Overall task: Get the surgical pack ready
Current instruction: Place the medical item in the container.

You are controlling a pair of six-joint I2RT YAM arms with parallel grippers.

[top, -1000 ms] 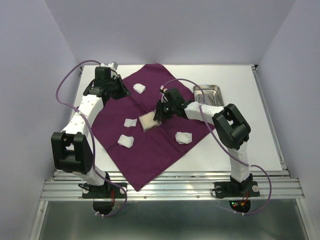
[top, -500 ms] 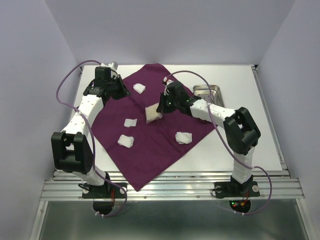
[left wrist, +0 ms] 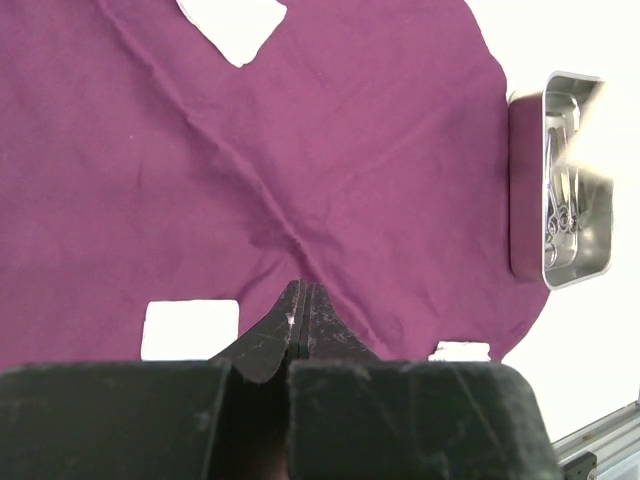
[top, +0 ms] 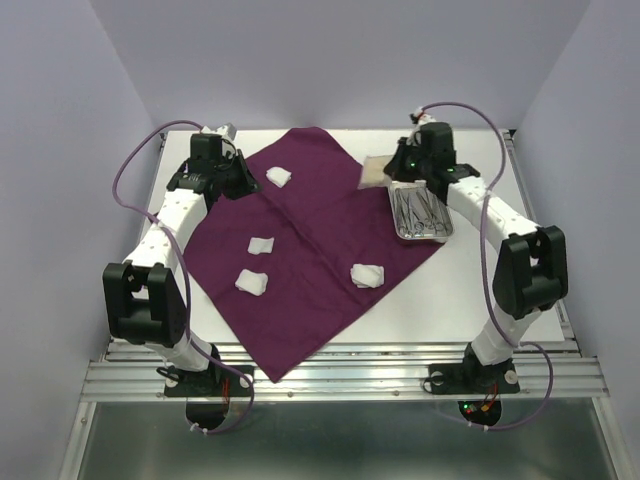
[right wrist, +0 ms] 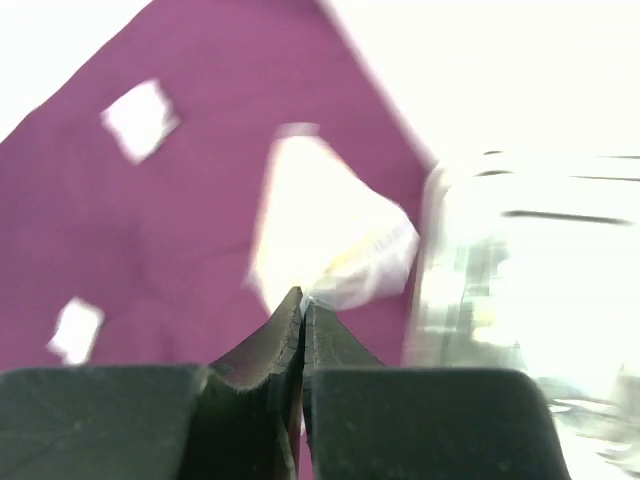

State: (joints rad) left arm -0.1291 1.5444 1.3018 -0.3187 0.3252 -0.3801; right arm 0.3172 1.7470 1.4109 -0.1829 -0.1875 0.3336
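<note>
Four white gauze wads (top: pixel 261 245) lie scattered on the deep-purple cloth wrap (top: pixel 310 230), spread as a diamond over the middle of the surface (top: pixel 480 290), its corners reaching the far and near edges. A fifth gauze wad (top: pixel 374 171) is pinched in the right claw (right wrist: pixel 303 300), fingers closed tight on it, over the cloth's far-right edge, just beside the steel tray (top: pixel 441 228). The tray sits toward the surface's far-right corner, against the cloth, holding silver scissor-like instruments (top: pixel 420 205). The left claw (left wrist: pixel 302 305) has its fingers pressed together, empty, over the cloth's far-left edge.
</note>
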